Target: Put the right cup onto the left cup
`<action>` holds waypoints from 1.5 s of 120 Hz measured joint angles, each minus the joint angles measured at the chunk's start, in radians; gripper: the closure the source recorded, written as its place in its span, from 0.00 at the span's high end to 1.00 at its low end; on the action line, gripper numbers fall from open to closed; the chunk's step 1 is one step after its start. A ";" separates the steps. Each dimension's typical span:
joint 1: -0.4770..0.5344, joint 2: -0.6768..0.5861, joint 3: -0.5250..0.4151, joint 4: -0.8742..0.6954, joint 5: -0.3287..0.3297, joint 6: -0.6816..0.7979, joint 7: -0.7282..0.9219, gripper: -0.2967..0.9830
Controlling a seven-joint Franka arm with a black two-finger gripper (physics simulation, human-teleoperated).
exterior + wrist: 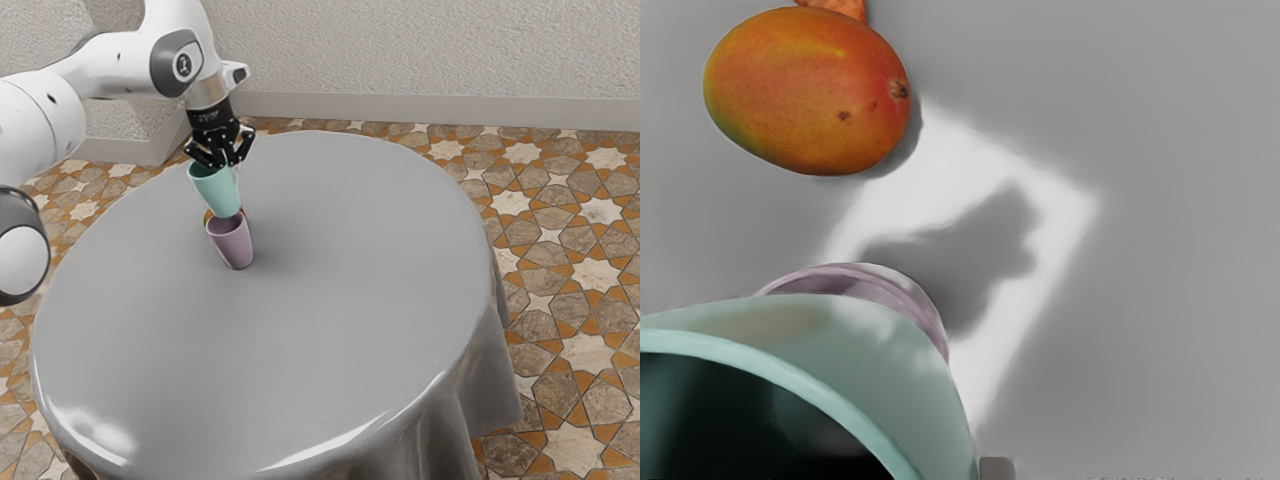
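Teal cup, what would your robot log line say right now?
teal cup: held by gripper | place: above purple cup | nested: not yet | mango: on table

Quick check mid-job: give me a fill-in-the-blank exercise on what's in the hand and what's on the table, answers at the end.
1. Of purple and teal, the color of the cup held by the hand is ____.
2. The lower cup stands on a table whose covering is plain ____.
3. The openings of both cups face ____.
4. The smooth orange-red fruit on the table is a ____.

Missing words: teal; gray; up; mango
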 joint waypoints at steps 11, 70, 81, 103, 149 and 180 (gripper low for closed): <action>-0.001 -0.024 0.000 -0.041 0.000 0.019 -0.005 0.16; 0.001 -0.079 -0.014 -0.138 0.001 0.087 -0.040 0.16; 0.002 -0.079 -0.014 -0.144 0.002 0.095 -0.045 0.16; 0.002 -0.073 -0.014 -0.153 0.002 0.103 -0.054 0.16; 0.018 -0.069 -0.014 -0.173 0.002 0.125 -0.067 0.16; 0.018 -0.055 -0.014 -0.173 0.017 0.154 -0.073 0.16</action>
